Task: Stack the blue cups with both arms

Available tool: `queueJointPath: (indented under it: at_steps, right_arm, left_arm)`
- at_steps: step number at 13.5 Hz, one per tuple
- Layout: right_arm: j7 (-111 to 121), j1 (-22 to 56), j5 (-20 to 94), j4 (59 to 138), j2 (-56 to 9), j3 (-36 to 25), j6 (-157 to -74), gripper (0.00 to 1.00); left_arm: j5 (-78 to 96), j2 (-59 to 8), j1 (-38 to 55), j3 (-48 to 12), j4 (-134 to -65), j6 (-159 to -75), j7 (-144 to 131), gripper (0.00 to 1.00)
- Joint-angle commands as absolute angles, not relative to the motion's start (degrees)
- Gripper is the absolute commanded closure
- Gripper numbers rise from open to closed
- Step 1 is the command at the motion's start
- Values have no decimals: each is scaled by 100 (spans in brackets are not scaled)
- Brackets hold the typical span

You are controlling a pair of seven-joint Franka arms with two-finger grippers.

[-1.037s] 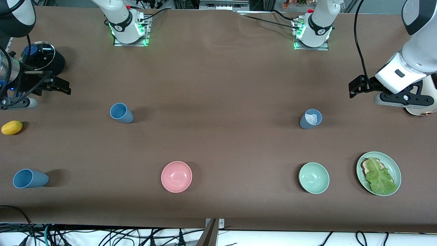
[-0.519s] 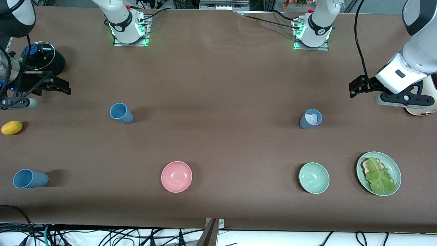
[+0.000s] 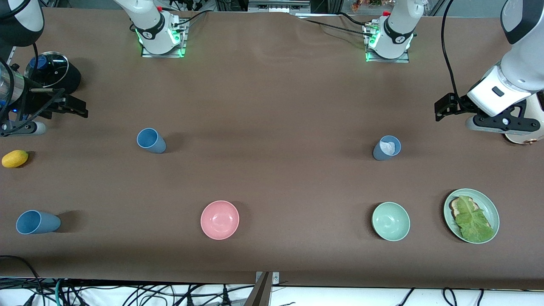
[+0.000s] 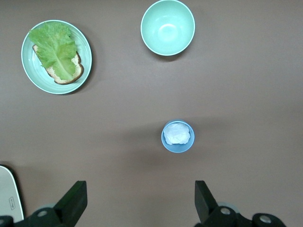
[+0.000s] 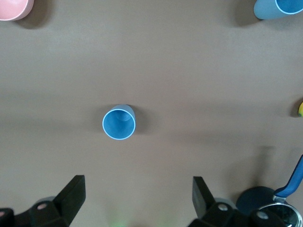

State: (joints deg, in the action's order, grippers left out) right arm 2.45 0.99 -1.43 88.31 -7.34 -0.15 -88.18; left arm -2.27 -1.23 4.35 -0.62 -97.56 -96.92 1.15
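Three blue cups stand on the brown table. One (image 3: 151, 140) is toward the right arm's end and shows in the right wrist view (image 5: 119, 122). A second (image 3: 37, 222) lies nearer the camera at that end and also shows in that view (image 5: 279, 8). A greyer cup (image 3: 387, 148) holding something white is toward the left arm's end and shows in the left wrist view (image 4: 177, 136). My right gripper (image 3: 80, 109) hangs open and empty above the table at its end, also seen in its own view (image 5: 137, 201). My left gripper (image 3: 440, 111) is open and empty at its end, also seen in its own view (image 4: 140, 203).
A pink bowl (image 3: 219, 219), a green bowl (image 3: 390, 221) and a green plate (image 3: 492, 208) with bread and lettuce sit toward the camera. A lemon (image 3: 15, 158) and a lidded black pot (image 3: 53, 73) are at the right arm's end. A cream vessel (image 3: 525, 137) is under the left arm.
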Motion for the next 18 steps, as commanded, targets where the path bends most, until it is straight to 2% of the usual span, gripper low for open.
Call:
queueJointPath:
  at_steps: [1,18]
  right_arm:
    - [264,79,-97,8789,-738,-18,-8745,0]
    - [264,79,-97,8789,-738,-18,-8745,0]
  left_arm:
    - [-202,-88,448,-79,-9634,-9659,167,0]
    - [-193,-97,501,-229,-9510,-9650,202,0]
